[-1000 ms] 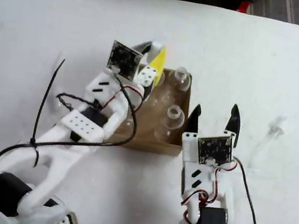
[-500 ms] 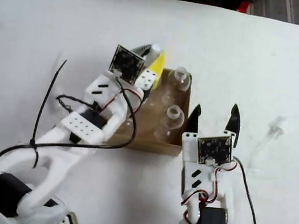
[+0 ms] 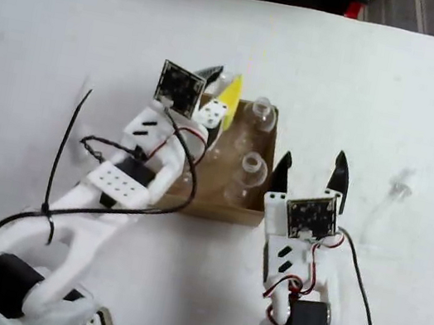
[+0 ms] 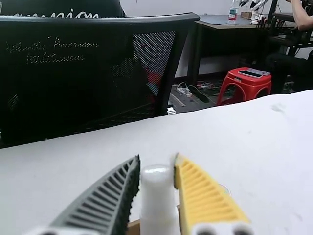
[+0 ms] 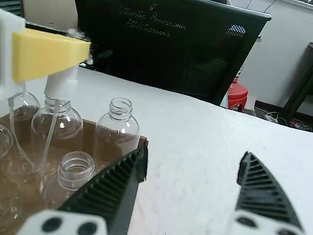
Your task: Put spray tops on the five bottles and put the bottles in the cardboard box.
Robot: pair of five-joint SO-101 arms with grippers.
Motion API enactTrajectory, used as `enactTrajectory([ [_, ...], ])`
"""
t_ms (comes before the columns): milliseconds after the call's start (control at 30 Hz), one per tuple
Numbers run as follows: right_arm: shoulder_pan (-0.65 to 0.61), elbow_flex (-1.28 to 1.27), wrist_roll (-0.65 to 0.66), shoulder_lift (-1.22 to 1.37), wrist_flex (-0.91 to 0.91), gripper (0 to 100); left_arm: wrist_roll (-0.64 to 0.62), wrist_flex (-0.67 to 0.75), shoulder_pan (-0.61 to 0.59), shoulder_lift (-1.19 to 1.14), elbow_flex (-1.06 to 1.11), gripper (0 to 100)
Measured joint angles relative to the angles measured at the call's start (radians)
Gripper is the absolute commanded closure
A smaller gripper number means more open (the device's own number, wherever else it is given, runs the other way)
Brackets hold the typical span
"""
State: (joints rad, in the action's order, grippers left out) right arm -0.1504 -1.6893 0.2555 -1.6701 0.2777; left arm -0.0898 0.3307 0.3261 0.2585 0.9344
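Left gripper (image 4: 156,161) is clamped on a white spray top (image 4: 156,196), and its thin tube looks to be down inside a clear bottle (image 5: 55,125) standing in the cardboard box (image 3: 218,206). I'd keep the top dead vertical and press straight onto the neck. Right gripper (image 5: 194,156) sits spread wide just beside the box. One neighbouring bottle already has a spray top; the others have bare necks.
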Motion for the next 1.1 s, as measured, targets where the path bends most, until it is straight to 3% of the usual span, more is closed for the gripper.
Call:
enactTrajectory([
  [467,0.000,0.000,0.000,0.000,0.000,73.0,-0.003,-0.031,0.002,0.052,0.005,90],
  [867,0.000,0.000,0.000,0.000,0.000,73.0,-0.005,-0.537,0.000,0.307,-0.098,89],
  [1100,0.000,0.000,0.000,0.000,0.000,73.0,-0.005,-0.554,0.003,0.310,-0.103,89],
])
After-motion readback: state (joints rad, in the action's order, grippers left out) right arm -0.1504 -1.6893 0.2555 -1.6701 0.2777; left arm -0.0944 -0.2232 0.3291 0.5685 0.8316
